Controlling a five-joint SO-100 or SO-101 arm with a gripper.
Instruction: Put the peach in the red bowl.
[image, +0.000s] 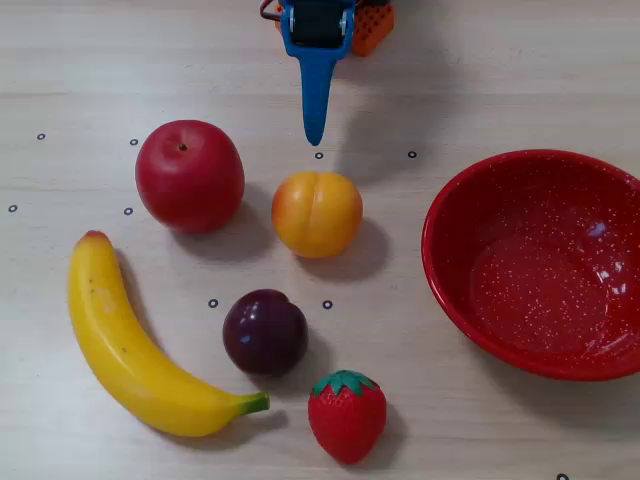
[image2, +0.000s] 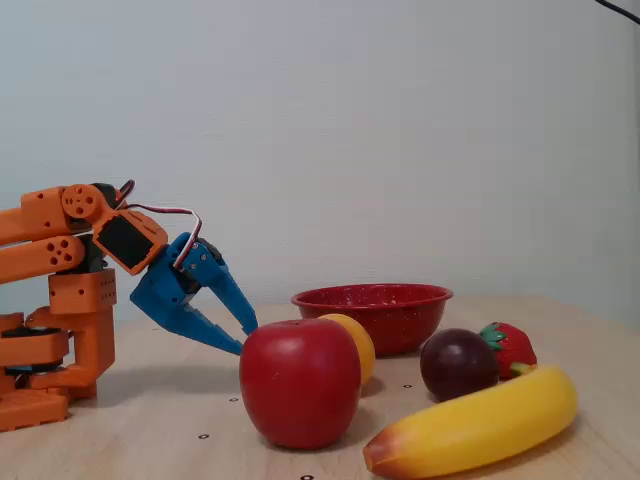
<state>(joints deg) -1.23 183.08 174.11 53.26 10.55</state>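
Note:
The yellow-orange peach (image: 317, 213) sits on the table in the middle of the overhead view. In the fixed view it (image2: 358, 345) is mostly hidden behind the apple. The large speckled red bowl (image: 540, 270) stands empty to the right of the peach in the overhead view, and shows behind the fruit in the fixed view (image2: 375, 315). My blue gripper (image: 316, 135) hangs above the table just beyond the peach, pointing at it. In the fixed view the gripper (image2: 248, 338) has its jaws a little apart and holds nothing.
A red apple (image: 190, 176) lies left of the peach in the overhead view. A dark plum (image: 265, 331), a strawberry (image: 347, 414) and a banana (image: 130, 345) lie nearer the front. The orange arm base (image2: 50, 340) stands at the left of the fixed view.

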